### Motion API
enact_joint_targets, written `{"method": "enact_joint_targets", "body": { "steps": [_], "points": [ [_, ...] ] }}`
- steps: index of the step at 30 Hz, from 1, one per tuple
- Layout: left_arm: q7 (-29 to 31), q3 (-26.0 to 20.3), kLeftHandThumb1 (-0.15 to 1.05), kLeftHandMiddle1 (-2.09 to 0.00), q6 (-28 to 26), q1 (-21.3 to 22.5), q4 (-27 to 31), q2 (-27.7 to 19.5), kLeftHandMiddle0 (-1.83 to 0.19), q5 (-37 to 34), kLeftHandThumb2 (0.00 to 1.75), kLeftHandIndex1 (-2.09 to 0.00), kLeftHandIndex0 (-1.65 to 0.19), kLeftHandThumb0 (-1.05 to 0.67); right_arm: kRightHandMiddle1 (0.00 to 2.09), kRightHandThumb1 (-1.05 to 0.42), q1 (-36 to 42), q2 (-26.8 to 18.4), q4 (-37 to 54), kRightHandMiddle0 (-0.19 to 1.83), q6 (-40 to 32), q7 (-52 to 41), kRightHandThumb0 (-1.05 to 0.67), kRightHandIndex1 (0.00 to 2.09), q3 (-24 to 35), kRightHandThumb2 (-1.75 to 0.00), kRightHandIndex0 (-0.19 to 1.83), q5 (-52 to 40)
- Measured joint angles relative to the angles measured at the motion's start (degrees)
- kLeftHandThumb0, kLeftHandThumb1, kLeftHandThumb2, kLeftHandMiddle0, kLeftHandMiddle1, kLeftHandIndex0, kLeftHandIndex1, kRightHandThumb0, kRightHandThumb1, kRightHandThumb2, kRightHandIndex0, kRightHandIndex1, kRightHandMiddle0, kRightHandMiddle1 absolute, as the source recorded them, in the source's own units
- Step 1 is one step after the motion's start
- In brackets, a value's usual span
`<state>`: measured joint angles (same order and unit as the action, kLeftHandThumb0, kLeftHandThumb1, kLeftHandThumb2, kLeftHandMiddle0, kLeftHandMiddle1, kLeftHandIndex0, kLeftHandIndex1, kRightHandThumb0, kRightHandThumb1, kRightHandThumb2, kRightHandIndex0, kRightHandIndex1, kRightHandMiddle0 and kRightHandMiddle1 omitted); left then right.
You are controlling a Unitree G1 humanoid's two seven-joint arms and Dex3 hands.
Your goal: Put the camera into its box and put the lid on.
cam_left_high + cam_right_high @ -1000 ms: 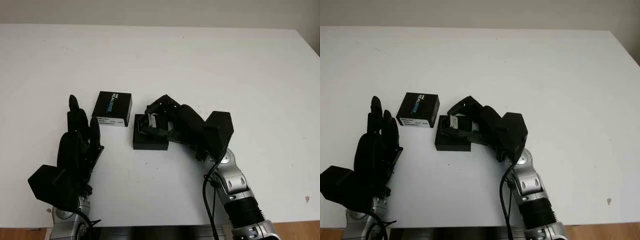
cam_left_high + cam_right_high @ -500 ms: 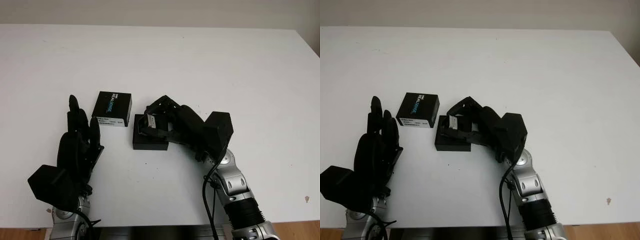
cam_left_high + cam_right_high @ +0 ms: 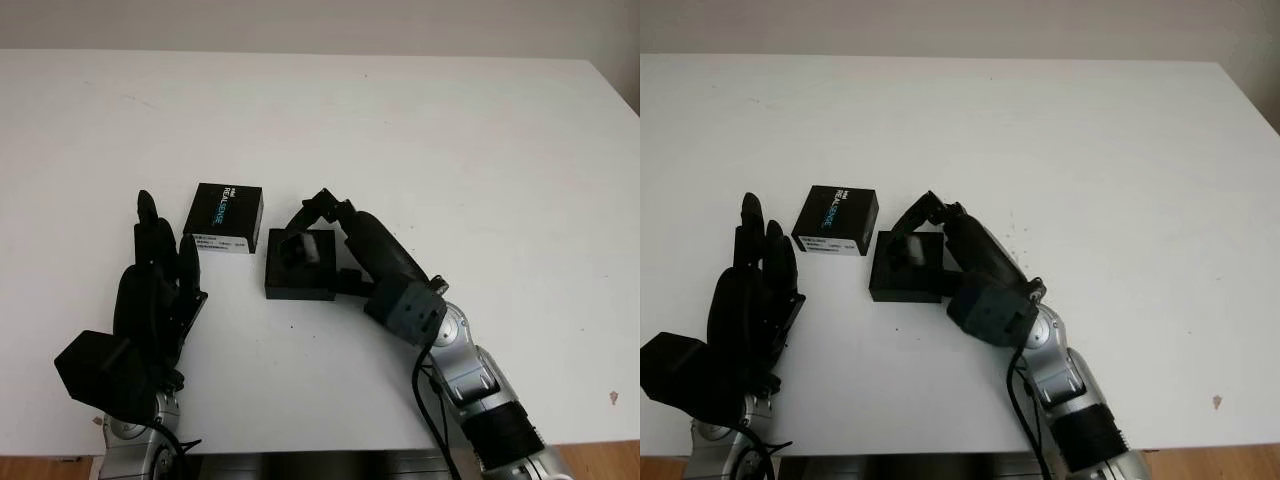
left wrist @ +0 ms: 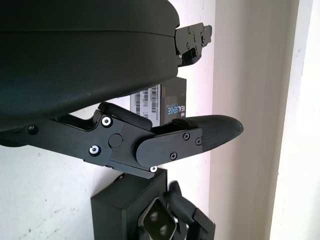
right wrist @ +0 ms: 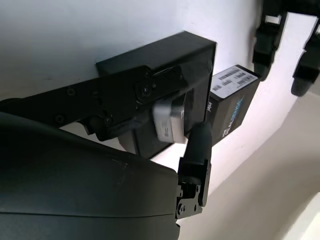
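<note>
The small silver camera sits in the open black box, toward the box's 12 o'clock side, and the right hand is curled around it: in the right wrist view the silver body is pinched between a finger on one side and the black linkage on the other, so the hand is still grasping the camera over the box. The box lies on the white table near its middle, slightly toward the robot. Its lid, black with a blue-and-white printed label and a barcode sticker, lies just beside the box at about 10 o'clock from it, flat on the table and not on the box. The right forearm runs away from the box toward 4 o'clock. The left hand is at about 8 o'clock from the box, near the lid's 6 o'clock edge, open and holding nothing; in the left wrist view its finger reaches out in front of the lid.
</note>
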<state>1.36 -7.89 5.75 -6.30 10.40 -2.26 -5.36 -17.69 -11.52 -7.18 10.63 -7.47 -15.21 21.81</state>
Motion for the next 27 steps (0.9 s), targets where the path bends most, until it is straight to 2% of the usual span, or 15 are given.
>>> {"method": "enact_joint_targets", "body": {
  "steps": [6,19,23,27],
  "points": [
    [0.2,-0.1,1.05,-0.03,0.0,-0.2,0.1,0.0,0.19,0.0,0.62,-0.01,0.19,-0.65,1.01,-0.98,1.1,-1.8,6.9,-0.08,1.6,1.2,-0.55,0.26,0.4,-0.06,-0.09,2.0],
    [0.7,-0.4,1.05,-0.03,0.0,-0.2,0.1,-1.2,0.19,0.0,0.63,-0.02,0.19,-0.65,0.94,-1.00,3.1,-2.5,12.4,-0.02,2.5,3.0,-0.56,0.23,1.1,-0.06,0.01,5.5],
    [0.7,-0.4,1.05,-0.03,0.0,-0.2,0.1,-1.4,0.19,0.0,0.62,-0.02,0.19,-0.65,0.95,-0.97,3.4,-3.9,15.4,0.02,0.0,2.2,-0.63,0.32,1.1,-0.04,0.18,10.4],
    [0.7,-0.3,1.05,-0.03,0.0,-0.1,0.1,-1.4,0.19,0.0,0.62,-0.02,0.19,-0.65,0.95,-0.95,3.4,-5.0,19.3,0.03,-2.4,1.3,-0.67,0.36,0.1,-0.04,0.21,16.9]
  ]
}}
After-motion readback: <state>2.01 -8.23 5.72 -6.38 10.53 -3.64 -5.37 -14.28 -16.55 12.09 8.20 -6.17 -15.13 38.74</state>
